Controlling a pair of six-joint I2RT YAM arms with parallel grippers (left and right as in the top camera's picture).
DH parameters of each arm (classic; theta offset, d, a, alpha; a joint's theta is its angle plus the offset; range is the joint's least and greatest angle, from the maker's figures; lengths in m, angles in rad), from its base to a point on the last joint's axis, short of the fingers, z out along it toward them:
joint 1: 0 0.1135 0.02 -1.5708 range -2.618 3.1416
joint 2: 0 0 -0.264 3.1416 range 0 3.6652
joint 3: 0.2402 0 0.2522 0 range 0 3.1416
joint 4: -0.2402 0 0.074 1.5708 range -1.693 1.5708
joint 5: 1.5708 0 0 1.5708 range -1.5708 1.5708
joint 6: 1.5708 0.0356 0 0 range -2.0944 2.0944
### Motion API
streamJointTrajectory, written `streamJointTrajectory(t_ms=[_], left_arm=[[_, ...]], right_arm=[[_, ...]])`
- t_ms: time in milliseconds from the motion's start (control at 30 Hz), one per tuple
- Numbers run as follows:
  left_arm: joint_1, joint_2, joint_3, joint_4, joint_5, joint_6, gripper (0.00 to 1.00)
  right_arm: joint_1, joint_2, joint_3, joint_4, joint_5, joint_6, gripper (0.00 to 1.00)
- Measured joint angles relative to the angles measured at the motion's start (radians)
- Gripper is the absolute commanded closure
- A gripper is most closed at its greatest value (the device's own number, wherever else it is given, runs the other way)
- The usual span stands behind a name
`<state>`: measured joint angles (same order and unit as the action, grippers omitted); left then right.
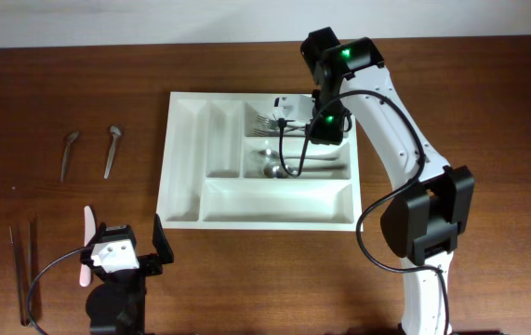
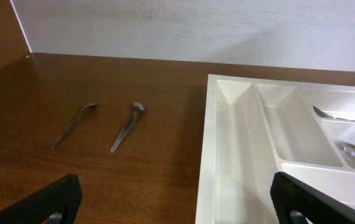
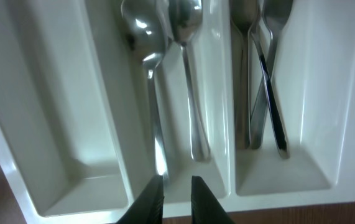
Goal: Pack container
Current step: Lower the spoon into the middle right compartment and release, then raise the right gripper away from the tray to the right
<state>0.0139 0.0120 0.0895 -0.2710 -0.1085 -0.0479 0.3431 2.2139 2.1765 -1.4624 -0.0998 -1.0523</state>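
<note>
Two spoons (image 3: 145,37) in mid slot of container (image 1: 183,167), just below R hand (image 3: 177,190).

A dark brown wooden table (image 1: 246,288) is filling nearly the whole overhead view, its grain running left to right. A plain white wall (image 2: 196,25) is standing behind it, showing as a pale strip along the top edge. Soft light is glancing off the wood at the lower left of the left wrist view.

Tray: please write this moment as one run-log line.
tray: forks, spoons inside | right gripper: slightly open over spoons | left gripper: open, empty
</note>
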Motion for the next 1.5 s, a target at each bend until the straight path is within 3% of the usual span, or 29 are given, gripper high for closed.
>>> streamJointTrajectory(t_ms=[200,300,333,367,433,467,633,767,1000,1200,1500], left_arm=[[0.000,0.000,0.000,0.000,0.000,0.000,0.01],[0.000,0.000,0.000,0.000,0.000,0.000,0.01],[0.000,0.000,0.000,0.000,0.000,0.000,0.01],[0.000,0.000,0.000,0.000,0.000,0.000,0.01],[0.000,0.000,0.000,0.000,0.000,0.000,0.01],[0.000,0.000,0.000,0.000,0.000,0.000,0.01],[0.000,0.000,0.000,0.000,0.000,0.000,0.01],[0.000,0.000,0.000,0.000,0.000,0.000,0.01],[0.000,0.000,0.000,0.000,0.000,0.000,0.01],[0.000,0.000,0.000,0.000,0.000,0.000,0.01],[0.000,0.000,0.000,0.000,0.000,0.000,0.01]], right_arm=[[0.000,0.000,0.000,0.000,-0.022,-0.024,0.85],[0.000,0.000,0.000,0.007,-0.024,-0.023,0.79],[0.000,0.000,0.000,0.011,-0.026,-0.020,0.69],[0.000,0.000,0.000,0.014,-0.026,-0.013,0.48],[0.000,0.000,0.002,0.015,-0.026,0.008,0.31],[0.000,0.000,0.009,0.010,-0.027,0.020,0.01],[0.000,0.000,0.094,-0.059,-0.026,0.083,0.01],[0.000,0.002,0.262,-0.109,0.006,0.169,0.02],[-0.055,0.001,0.558,-0.207,0.218,0.437,0.02],[-0.263,-0.026,0.634,-0.230,0.341,0.743,0.01],[-0.532,-0.145,0.631,-0.230,0.361,0.912,0.01]])
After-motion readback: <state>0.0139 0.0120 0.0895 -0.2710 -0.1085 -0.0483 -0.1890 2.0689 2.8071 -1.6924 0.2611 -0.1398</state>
